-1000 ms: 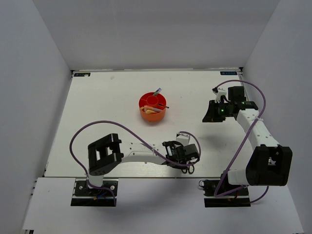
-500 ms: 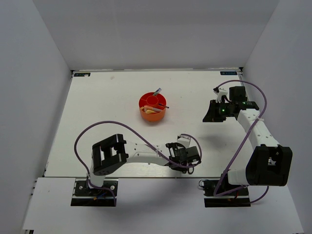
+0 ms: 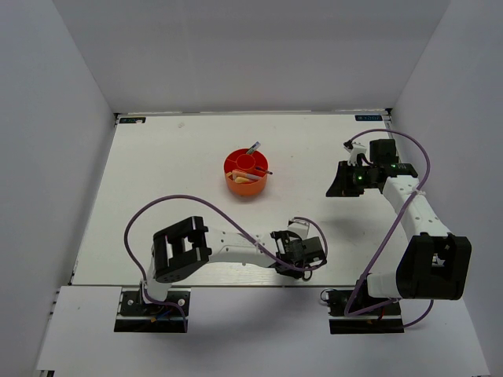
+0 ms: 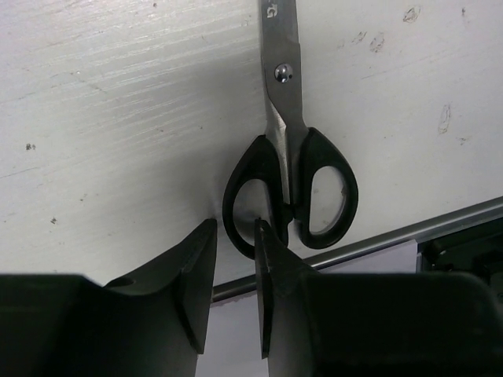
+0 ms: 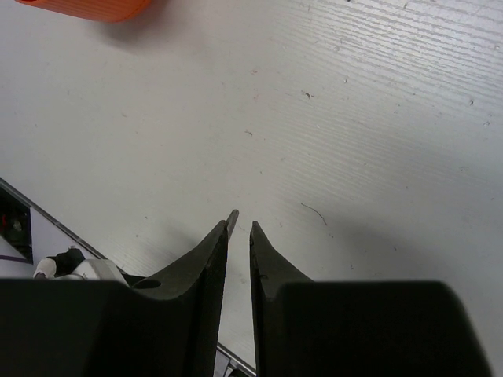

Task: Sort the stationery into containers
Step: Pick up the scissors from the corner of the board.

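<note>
Black-handled scissors (image 4: 289,165) lie on the white table at its near edge, blades pointing away. My left gripper (image 4: 234,228) is open, low over them. One finger stands outside the left handle loop, the other inside it, so the loop's rim runs between them. In the top view the left gripper (image 3: 302,255) covers most of the scissors. The round orange organiser (image 3: 246,173) sits mid-table with a slim pen (image 3: 253,148) leaning in a side wedge and an orange-yellow marker (image 3: 247,180) in a front wedge. My right gripper (image 3: 343,184) is shut and empty at the right.
The table's metal front edge (image 4: 409,233) runs just behind the scissor handles. A corner of the organiser (image 5: 86,8) shows at the top left of the right wrist view. A purple cable (image 3: 157,206) loops over the left arm.
My left arm has stretched further right and lowered over the scissors, covering them more in the top view. The right arm and the organiser have not moved.
</note>
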Action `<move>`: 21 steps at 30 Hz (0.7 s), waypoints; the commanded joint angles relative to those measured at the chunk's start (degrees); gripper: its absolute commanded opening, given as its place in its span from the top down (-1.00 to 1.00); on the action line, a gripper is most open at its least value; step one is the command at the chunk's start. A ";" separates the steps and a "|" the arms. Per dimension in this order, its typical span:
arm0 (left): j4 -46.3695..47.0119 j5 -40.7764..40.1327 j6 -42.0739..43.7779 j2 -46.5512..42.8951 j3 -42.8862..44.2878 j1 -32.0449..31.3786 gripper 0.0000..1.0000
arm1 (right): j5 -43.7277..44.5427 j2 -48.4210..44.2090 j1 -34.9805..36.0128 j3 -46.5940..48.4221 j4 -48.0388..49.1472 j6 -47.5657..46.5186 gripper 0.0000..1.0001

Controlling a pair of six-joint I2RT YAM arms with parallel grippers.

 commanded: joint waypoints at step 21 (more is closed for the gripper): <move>-4.57 1.82 -1.64 -0.82 -11.17 1.54 0.69 | -3.31 -1.80 -2.66 -0.56 0.78 1.08 0.58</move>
